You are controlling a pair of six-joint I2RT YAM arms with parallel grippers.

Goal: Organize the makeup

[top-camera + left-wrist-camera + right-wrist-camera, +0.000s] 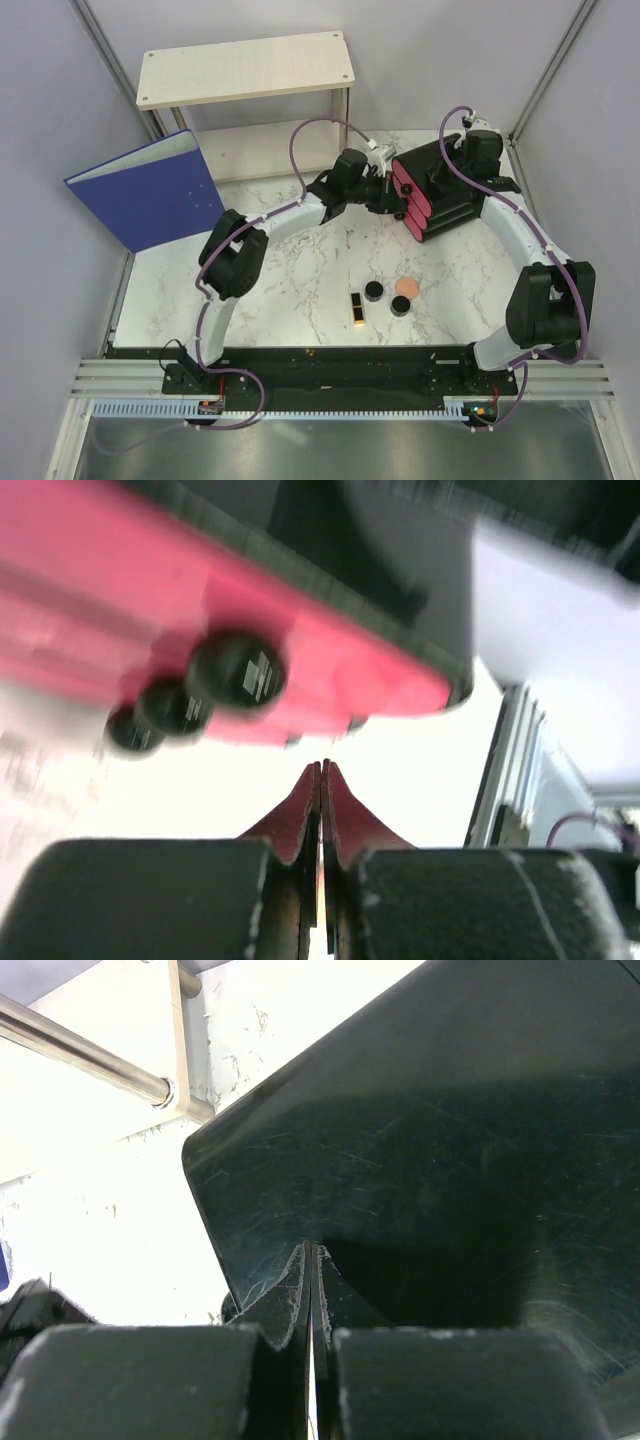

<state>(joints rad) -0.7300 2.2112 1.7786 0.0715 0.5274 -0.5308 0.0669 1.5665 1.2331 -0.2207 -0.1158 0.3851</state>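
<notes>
Left tool [321, 767], clenched empty, hangs just beside the knobs [237, 670] of a pink drawer [385, 680]; right tool [310, 1248], clenched too, touches the black organizer [450, 1140]; a push may skid it

Black organizer box with pink drawers [330, 670]: blurry in left wrist view, cut off at top, left edges. Its round black knobs [237, 672] blurry too. Right wrist view: box cut off top, right. Black-and-gold lipstick [356, 308]: too small for detail.
</notes>
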